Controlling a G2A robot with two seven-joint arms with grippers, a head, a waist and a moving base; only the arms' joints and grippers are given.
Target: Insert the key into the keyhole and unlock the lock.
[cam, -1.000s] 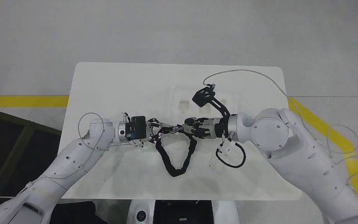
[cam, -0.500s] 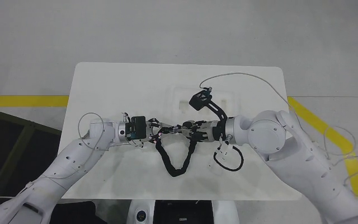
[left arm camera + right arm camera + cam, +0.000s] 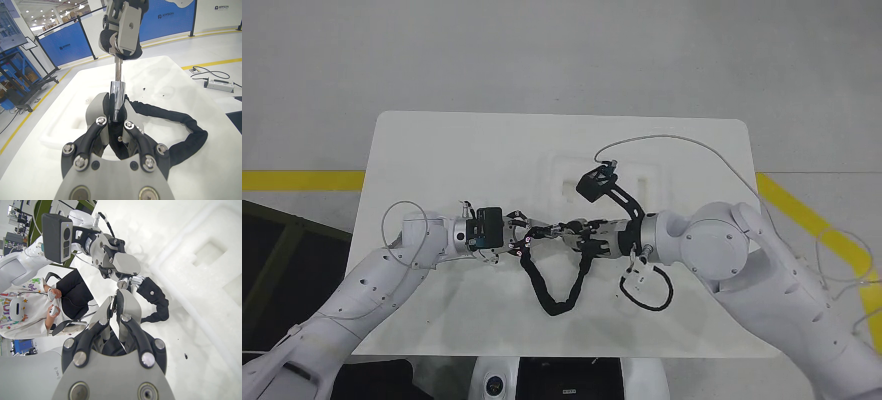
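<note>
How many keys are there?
1. The key is pinched in the right end effector above the table, its tip at the end of the lock held by the left end effector. Others may be hidden.

I count one key (image 3: 118, 70) and one lock (image 3: 117, 94), and there's just the one black-sleeved chain (image 3: 170, 117) coming off that lock. Then a left claw (image 3: 114, 102) and a right claw (image 3: 117, 295), so two of those. One white worktop (image 3: 442, 160) under everything, and one white foam tray (image 3: 552, 170) sitting on that worktop.
</note>
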